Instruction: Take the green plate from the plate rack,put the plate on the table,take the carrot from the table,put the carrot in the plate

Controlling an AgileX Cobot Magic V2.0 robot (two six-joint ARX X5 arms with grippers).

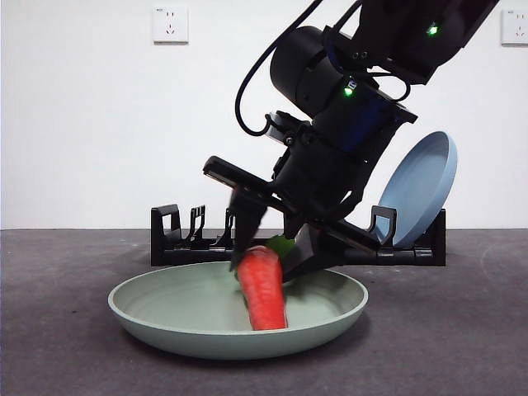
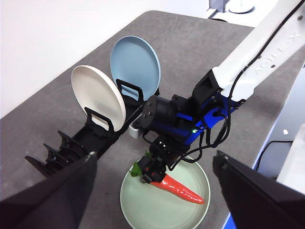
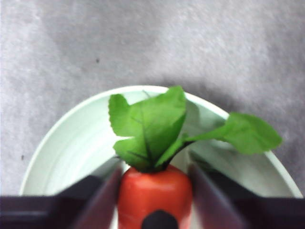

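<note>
Over green plate (image 1: 165, 318), right gripper (image 1: 272, 256) jaws clamp carrot (image 1: 264, 289), rack (image 2: 81, 143) behind, left gripper (image 2: 152, 191) apart.

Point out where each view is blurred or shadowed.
Front view: carrot sharp, right gripper a dark mass shading the green plate. Left wrist view: left gripper's own jaws blurred, the scene crisp. Right wrist view: jaws and carrot soft, leaves clearest, table grainy.

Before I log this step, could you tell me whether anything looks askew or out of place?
Nothing stands out. The right end effector holds the carrot tilted, tip down in the green plate; that plate sits flat on the table.
</note>
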